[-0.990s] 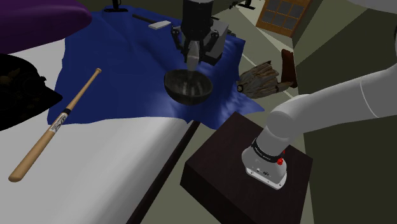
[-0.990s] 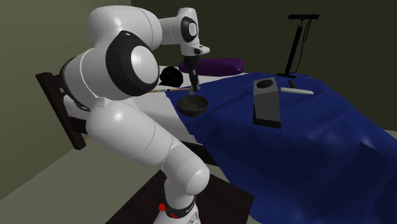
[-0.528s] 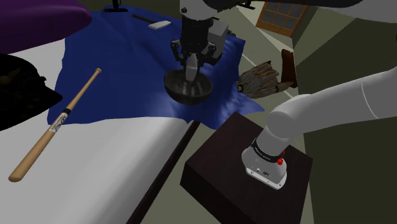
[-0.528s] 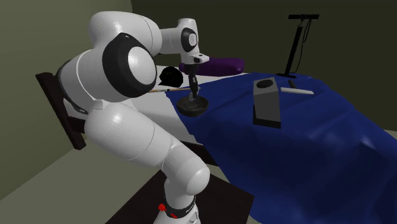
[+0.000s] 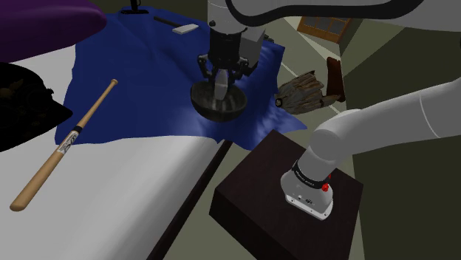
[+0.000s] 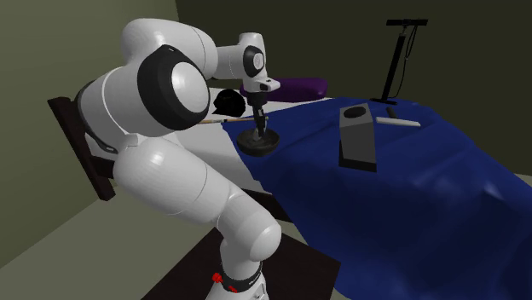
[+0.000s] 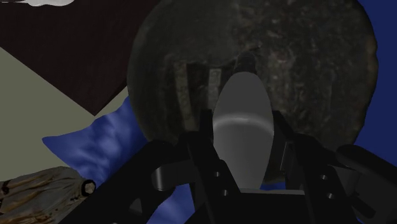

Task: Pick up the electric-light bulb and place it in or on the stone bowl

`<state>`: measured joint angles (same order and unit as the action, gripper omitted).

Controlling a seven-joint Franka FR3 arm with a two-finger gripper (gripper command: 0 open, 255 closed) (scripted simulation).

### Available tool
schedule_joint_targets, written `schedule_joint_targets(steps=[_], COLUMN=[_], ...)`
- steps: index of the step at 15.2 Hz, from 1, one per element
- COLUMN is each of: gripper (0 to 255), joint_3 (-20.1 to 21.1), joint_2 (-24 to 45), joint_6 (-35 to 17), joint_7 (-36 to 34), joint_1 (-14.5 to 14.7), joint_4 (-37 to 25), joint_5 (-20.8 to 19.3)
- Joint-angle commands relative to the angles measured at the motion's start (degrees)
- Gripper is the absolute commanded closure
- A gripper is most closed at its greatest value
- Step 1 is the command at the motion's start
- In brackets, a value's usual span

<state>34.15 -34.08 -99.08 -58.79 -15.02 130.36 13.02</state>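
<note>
A dark, mottled stone bowl (image 5: 218,105) (image 6: 258,144) (image 7: 312,70) sits on the blue blanket (image 5: 140,81) near the bed's edge. My gripper (image 5: 222,87) (image 6: 259,130) (image 7: 240,159) points straight down into it. It is shut on a grey-white light bulb (image 5: 222,83) (image 7: 240,124). In the wrist view the bulb is clasped between the black fingers, its narrow base end pointing at the bowl's inside. The bulb's tip is at about rim height or just below; whether it touches the bowl's floor is hidden.
A wooden baseball bat (image 5: 66,144) lies on the white bed at the shoulder view's left, beside a black object (image 5: 26,103). A weathered, wood-like object lies on the floor past the bed. A grey block (image 6: 358,136) rests on the blanket. The dark stand (image 5: 266,199) is below.
The gripper has come down with the bulb, from just above the bowl into it. The bowl has not moved.
</note>
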Motion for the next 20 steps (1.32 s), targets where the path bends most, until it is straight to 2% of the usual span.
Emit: schedule_joint_targets(steps=[1,3,4,9,13,20], gripper=[255,255,0,0,0,0], joint_3=[0.01,0.01,0.01,0.01,-0.9,-0.9], joint_2=[-0.01,-0.01,-0.01,-0.01,0.92,0.92], joint_6=[-0.03,-0.03,-0.03,-0.03,6.95,6.95], joint_7=[0.0,0.0,0.0,0.0,-0.52,-0.52], joint_1=[0.0,0.0,0.0,0.0,-0.61,-0.61], joint_4=[0.02,0.02,0.02,0.02,-7.86,-7.86], joint_5=[0.01,0.01,0.01,0.01,-1.07,-1.07])
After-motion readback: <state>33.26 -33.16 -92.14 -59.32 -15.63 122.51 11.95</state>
